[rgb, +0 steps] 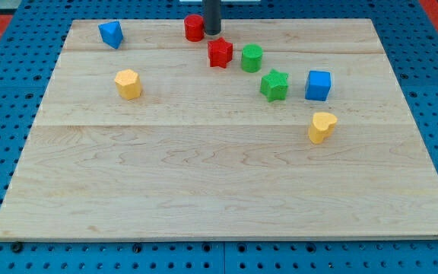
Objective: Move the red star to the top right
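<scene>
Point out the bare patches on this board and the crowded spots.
Bare: everything below the yellow heart and yellow hexagon; also the top right corner above the blue cube. Crowded: my tip, red cylinder, red star, green cylinder, green star.

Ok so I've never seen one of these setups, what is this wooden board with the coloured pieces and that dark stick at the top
This is one camera looking down across a wooden board on a blue pegboard. The dark stick is a robot arm's rod; it grips nothing, it only pushes. Its tip sits near the view's top edge, right beside a red cylinder and just above the red star, the piece meant to go to the top right. Also lying there: a green cylinder, a green star, a blue cube, a yellow heart, a yellow hexagonal block and a blue block whose shape is hard to make out.
</scene>
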Robot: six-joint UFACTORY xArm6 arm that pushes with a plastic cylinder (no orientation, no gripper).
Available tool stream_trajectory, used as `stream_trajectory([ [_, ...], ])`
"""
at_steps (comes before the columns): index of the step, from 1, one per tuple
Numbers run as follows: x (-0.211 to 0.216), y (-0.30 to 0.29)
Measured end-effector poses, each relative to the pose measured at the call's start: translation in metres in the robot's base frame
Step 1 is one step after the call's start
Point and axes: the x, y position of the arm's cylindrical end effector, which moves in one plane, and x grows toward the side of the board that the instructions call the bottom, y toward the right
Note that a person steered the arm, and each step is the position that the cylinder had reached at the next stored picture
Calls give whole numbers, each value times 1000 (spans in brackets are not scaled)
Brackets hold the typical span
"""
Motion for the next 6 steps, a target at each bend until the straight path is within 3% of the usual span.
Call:
stream_trajectory([
  [1, -1, -40],
  [2, 35, -55],
  [3, 82, -25],
  [5, -7, 11],
  [6, -3, -31],
])
